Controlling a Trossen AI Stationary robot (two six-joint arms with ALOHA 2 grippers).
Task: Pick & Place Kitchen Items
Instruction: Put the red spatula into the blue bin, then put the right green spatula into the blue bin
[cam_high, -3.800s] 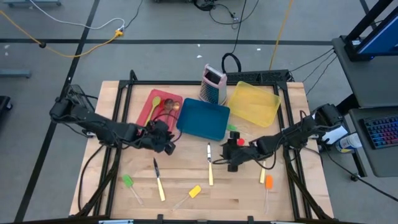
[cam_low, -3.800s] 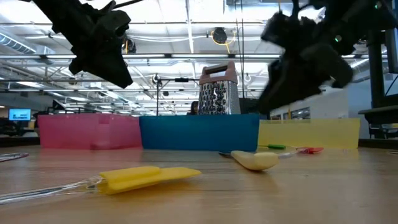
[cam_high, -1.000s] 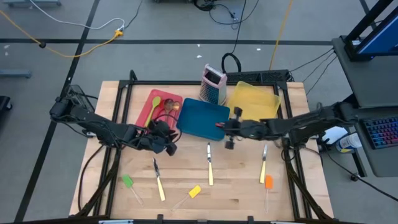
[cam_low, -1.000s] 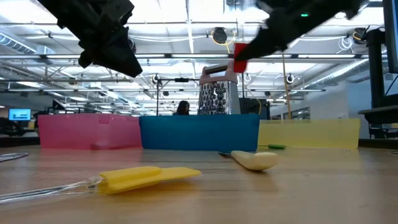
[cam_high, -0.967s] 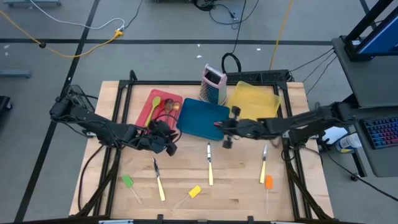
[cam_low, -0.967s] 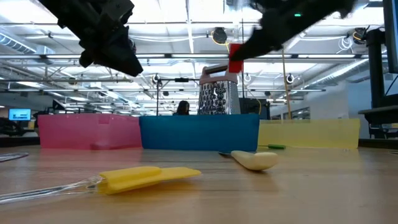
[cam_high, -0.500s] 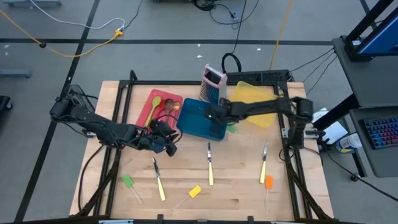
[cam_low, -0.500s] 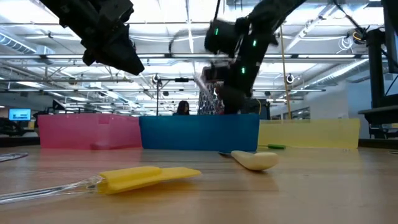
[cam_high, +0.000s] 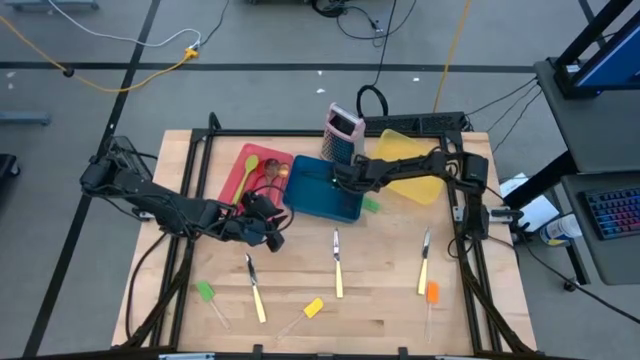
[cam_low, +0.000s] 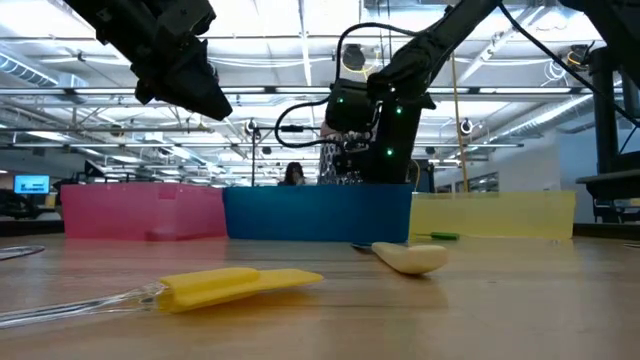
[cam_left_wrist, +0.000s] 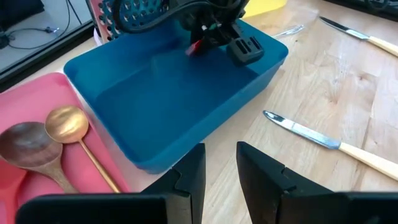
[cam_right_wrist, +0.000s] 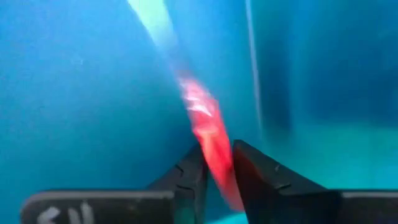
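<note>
One red spatula (cam_right_wrist: 208, 134) stays pinched in the right gripper (cam_right_wrist: 214, 177), lowered inside the blue tray (cam_high: 310, 195) for release (left gripper (cam_left_wrist: 219, 171) slightly parted, idle).

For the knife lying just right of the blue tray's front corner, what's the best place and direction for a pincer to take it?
Grip the knife by its pale handle, probably from straight above, fingers astride its long axis. It lies flat on the bare table, blade toward the blue tray, with open wood on both sides. The handle is thicker than the thin blade, so likely easier to pinch.
</note>
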